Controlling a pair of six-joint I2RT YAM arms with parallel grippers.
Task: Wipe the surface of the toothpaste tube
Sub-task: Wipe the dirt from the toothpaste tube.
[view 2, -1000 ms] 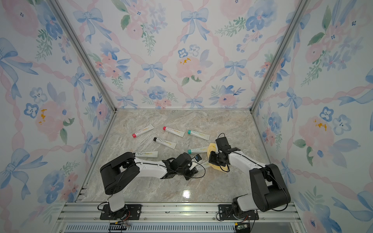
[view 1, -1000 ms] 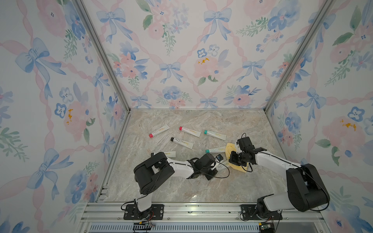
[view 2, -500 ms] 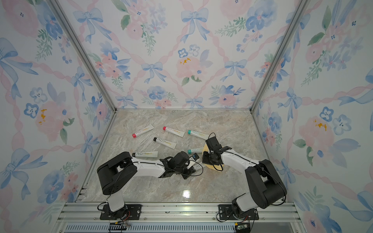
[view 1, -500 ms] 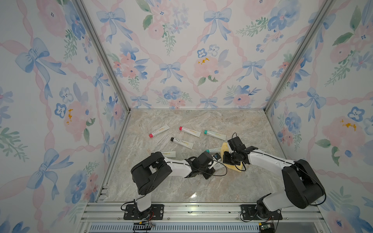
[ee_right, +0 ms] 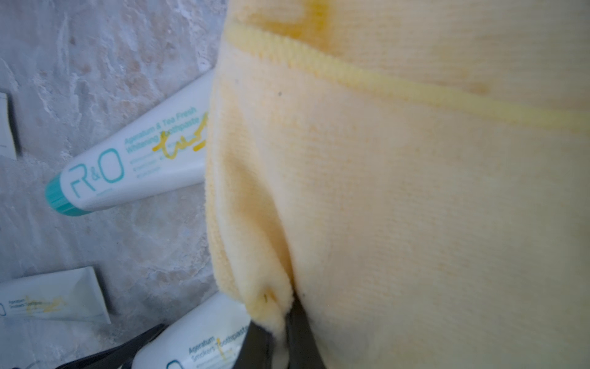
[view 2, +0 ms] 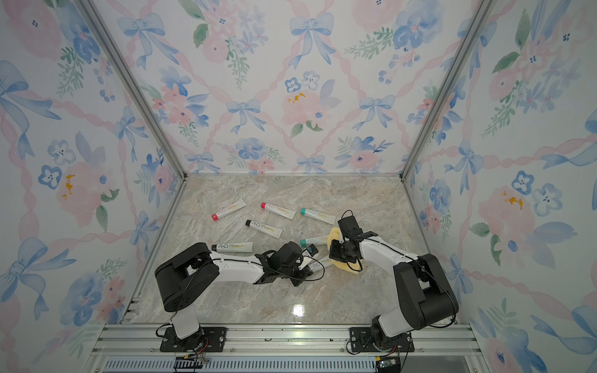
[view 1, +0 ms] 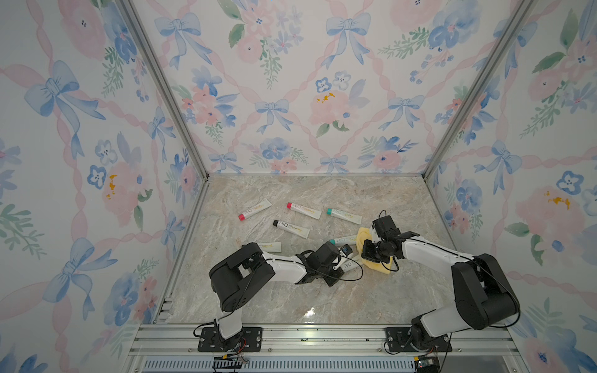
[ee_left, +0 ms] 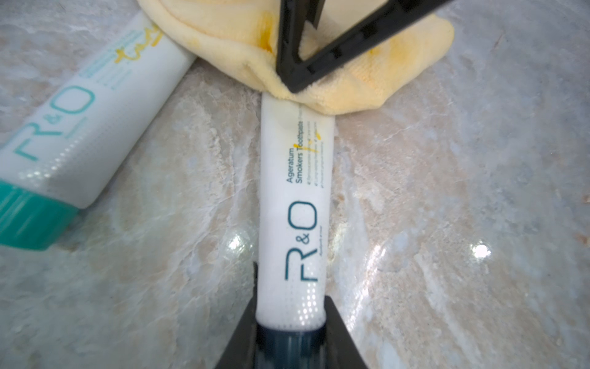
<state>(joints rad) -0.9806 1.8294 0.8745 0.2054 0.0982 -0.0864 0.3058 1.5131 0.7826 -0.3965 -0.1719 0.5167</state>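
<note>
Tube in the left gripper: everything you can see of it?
White plastic tube, dark cap, teal R&O logo, "Ageratum Smokers Toothpaste" print, yellow marks near the far end. The left gripper is shut on its cap end; the far end lies under the yellow cloth pinched by the right gripper. Body runs low along the marble top.

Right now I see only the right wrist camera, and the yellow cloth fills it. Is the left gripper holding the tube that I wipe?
Observer: Yes. In the left wrist view the left gripper is shut on the cap end of the tube.
Operator: How much of the tube does the cloth cover?
Observer: The cloth covers only the far end. The logo and most of the lettering are bare.
</note>
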